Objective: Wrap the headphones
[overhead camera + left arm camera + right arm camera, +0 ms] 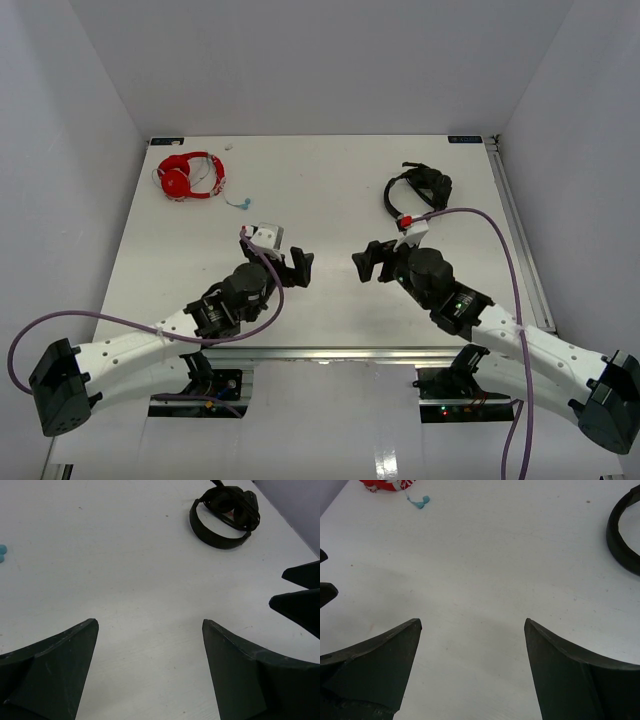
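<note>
the headphones (188, 177) lie flat on the table (330, 165) at its far left corner, near the left wall. they are bright red with white accents. in the top view a round earcup sits at the left of the bundle and the band arcs round its right side. the long axis runs roughly across the table's width. a thin pale cable (228, 198) trails from them toward the near right and ends in a teal plug (241, 204), also visible in the right wrist view (422, 501).

black headphones (420, 190) lie on the far right side, well apart from the red pair, with the band opening toward the right wall.

left gripper (298, 268) and right gripper (362, 262) hang above the table's middle, tips facing each other. both have their jaws released and grasp nothing. both are well apart from either pair.
</note>
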